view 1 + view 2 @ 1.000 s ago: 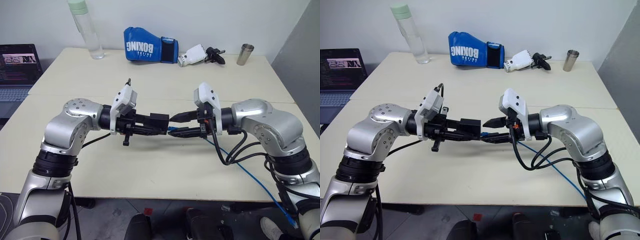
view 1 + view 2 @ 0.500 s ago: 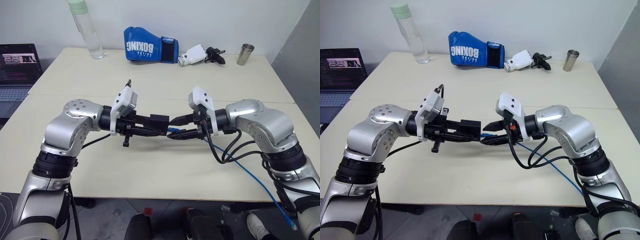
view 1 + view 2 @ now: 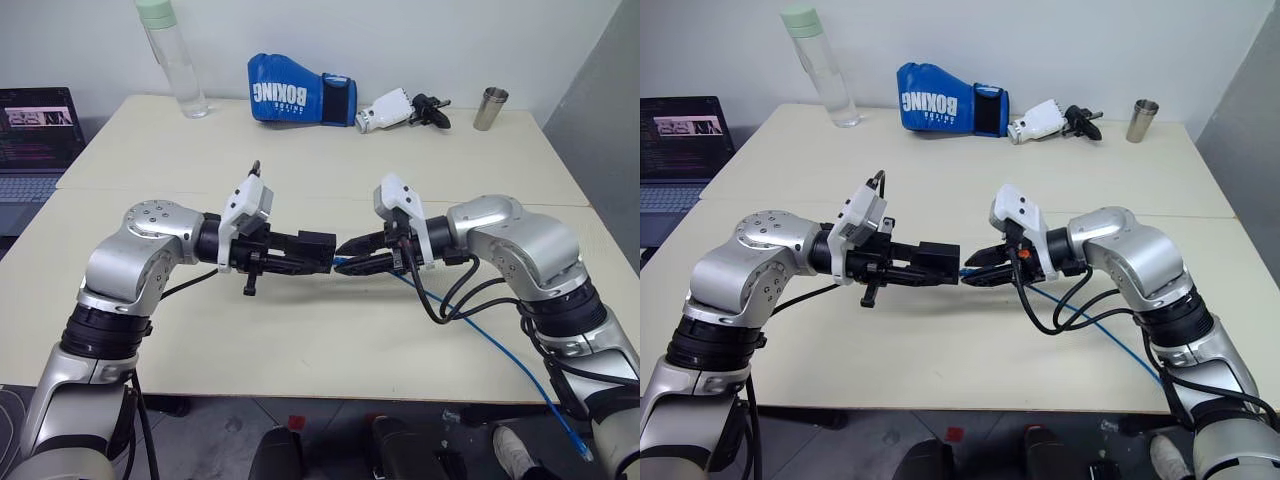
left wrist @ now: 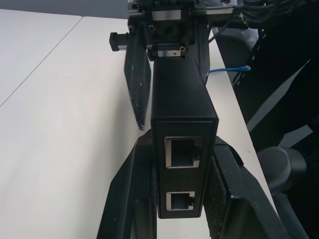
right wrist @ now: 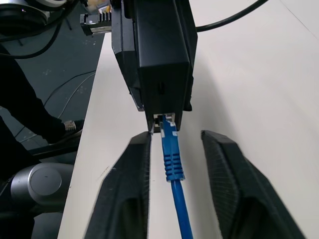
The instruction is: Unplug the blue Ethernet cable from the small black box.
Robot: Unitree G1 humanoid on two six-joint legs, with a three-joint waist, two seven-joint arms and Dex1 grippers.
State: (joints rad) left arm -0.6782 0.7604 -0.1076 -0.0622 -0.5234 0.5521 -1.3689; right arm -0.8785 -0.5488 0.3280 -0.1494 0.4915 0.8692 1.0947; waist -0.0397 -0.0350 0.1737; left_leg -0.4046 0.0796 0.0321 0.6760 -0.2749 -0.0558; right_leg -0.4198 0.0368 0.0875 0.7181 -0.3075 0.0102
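The left pincer (image 3: pixel 318 252) clamps the small black box (image 5: pixel 162 55) steady; the right pincer (image 5: pixel 172 186), fingers apart, straddles the still-seated blue Ethernet cable (image 5: pixel 173 159) plug.

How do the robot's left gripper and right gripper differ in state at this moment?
The left gripper is shut on the small matte-black plastic box; the right gripper has a gap between its fingers, which flank the thin bright-blue Ethernet cable without touching it. The left carries the box; the right carries nothing. Both point toward each other above the beige table.
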